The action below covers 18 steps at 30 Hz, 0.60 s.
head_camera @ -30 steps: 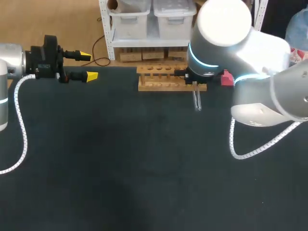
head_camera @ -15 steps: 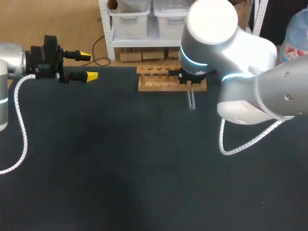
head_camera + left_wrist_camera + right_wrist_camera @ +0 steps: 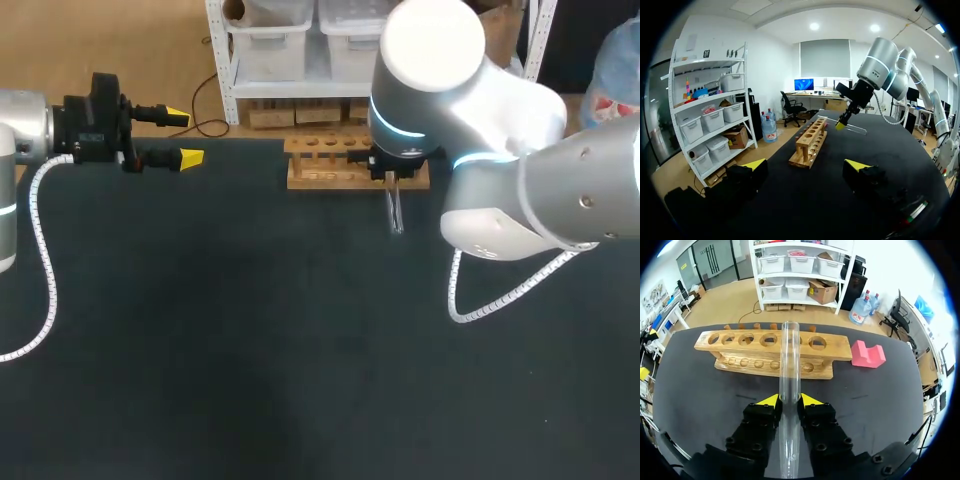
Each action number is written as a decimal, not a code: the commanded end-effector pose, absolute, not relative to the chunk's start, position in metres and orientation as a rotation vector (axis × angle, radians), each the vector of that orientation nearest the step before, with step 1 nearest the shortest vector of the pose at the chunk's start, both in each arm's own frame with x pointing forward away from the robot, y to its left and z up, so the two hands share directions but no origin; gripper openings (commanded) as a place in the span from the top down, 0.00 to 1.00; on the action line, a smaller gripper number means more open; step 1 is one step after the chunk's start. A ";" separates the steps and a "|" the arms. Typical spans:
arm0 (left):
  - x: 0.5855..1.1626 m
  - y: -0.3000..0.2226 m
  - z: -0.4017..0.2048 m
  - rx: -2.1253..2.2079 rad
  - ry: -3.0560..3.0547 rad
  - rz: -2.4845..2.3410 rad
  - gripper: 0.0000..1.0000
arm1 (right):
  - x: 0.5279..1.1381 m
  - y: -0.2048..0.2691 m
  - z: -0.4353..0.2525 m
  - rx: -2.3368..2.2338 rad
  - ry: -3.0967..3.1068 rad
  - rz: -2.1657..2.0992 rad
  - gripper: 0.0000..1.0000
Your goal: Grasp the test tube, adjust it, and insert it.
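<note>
A clear glass test tube (image 3: 790, 360) lies between the yellow-tipped fingers of my right gripper (image 3: 789, 400), which is shut on it. Its open end points at the wooden rack (image 3: 772, 352), whose top has a row of holes. In the head view the tube (image 3: 396, 212) hangs in front of the rack (image 3: 340, 163), near its right end, under my right gripper (image 3: 392, 180). The left wrist view shows the tube (image 3: 852, 130) held almost level above the table beside the rack (image 3: 810, 145). My left gripper (image 3: 185, 137) is open and empty at the table's far left back edge.
A pink block (image 3: 868, 354) sits on the black table to the right of the rack; my right arm hides it in the head view. A white coiled cable (image 3: 480, 300) hangs from the right arm over the table (image 3: 250, 340).
My right arm has moved a little to the left along the front of the rack, carrying the tube with it. The left arm has stayed still.
</note>
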State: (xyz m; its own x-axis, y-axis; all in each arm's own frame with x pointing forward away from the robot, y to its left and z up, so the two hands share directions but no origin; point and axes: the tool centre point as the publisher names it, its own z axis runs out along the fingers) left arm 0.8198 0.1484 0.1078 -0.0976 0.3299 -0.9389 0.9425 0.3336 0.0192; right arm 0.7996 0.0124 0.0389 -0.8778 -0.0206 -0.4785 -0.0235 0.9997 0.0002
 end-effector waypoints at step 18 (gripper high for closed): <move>0.818 0.148 0.107 1.166 1.628 -0.789 0.00 | 0.803 0.016 0.020 -0.062 2.706 0.002 1.00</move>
State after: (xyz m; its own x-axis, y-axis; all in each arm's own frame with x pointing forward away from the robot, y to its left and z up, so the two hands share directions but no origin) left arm 0.8198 0.1484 0.1078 -0.0976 0.3299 -0.9389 0.9425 0.3337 0.0192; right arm 0.7997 0.0152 0.0211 -0.9022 -0.0416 -0.4292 -0.0429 0.9991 -0.0067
